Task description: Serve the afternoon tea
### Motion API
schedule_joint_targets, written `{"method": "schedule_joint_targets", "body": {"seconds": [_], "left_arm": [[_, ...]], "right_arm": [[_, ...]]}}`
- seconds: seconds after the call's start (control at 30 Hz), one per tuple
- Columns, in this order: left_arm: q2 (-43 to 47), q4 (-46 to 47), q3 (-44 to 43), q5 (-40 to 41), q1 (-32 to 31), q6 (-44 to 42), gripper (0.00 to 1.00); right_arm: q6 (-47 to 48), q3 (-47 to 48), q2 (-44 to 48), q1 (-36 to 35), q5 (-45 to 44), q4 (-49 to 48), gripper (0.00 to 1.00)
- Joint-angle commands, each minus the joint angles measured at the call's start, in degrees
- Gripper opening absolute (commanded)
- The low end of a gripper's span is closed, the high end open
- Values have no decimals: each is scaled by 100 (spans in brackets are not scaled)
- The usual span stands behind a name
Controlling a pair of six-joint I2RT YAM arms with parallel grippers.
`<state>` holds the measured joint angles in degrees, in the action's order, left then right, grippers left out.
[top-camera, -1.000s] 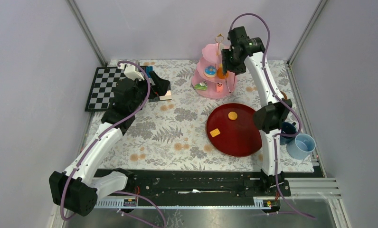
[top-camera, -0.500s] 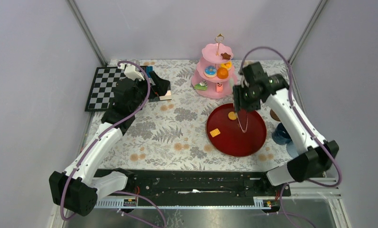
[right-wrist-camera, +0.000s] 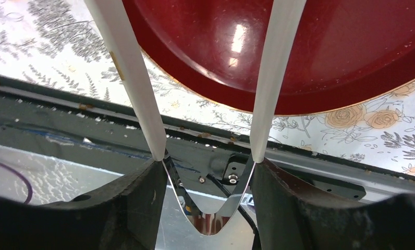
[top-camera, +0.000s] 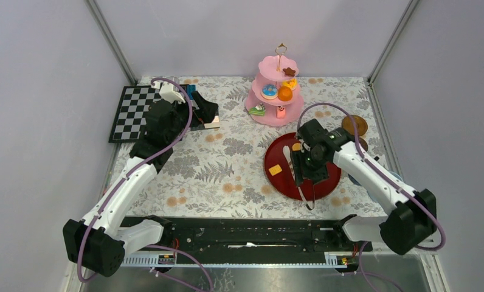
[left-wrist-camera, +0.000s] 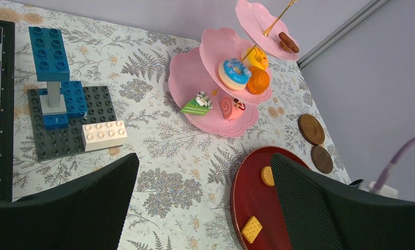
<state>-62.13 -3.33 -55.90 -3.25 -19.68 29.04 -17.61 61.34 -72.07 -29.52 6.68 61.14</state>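
Right gripper [right-wrist-camera: 209, 182]: partly open, holding the white tongs [right-wrist-camera: 127, 78], one finger pressing each blade just above the bend. The blades stand apart and reach out over the dark red tray [top-camera: 286, 182]; their tips are out of the wrist view.
Left gripper [left-wrist-camera: 205, 208]: open and empty, parked far left beside the toy bricks [left-wrist-camera: 64, 120].
Tea things: the pink stand [top-camera: 270, 115] is at the far middle of the worktop, with a blue donut [top-camera: 268, 91] and other sweets on its tiers. A square biscuit [top-camera: 275, 170] and a round biscuit [top-camera: 297, 146] lie on the tray. Brown saucers [top-camera: 353, 126] sit to the right of the stand.
Likely step: picking a biscuit off the tray with the tongs.
Risk, slip: the smooth blades could twist in the fingers and send the tips off line.
Risk, squeeze: too much pressure shuts the tongs before they straddle a biscuit; too little drops it on the way.
Risk, tray: a flat biscuit may skate on the glossy surface.
Risk, stand: a low approach could knock the tiers and spill sweets.
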Motion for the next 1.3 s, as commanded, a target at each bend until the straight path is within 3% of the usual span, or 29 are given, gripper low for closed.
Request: {"method": "schedule_joint_targets", "body": {"seconds": [0.0,0.13,0.37,0.73,1.27], "left_arm": [[-59,243,-254,-18,-18,6,99],[-63,237,-257,-15,-18,-10,99],[-50,243,-263,-13,-18,-12,99],[-51,237,-262,-32,-18,12,99],[-48,238,-262,-33,-18,10,99]], "right_arm": [[-218,332,-593,-78,-577,-28,64],[-213,597,-1238,-48,-1510,-6,67],[-25,527,-2089,336,-1266,-533,68],[283,414,-2348,816,-771,-970,68],[266,662,-2859,860,-685,-1029,63]]}}
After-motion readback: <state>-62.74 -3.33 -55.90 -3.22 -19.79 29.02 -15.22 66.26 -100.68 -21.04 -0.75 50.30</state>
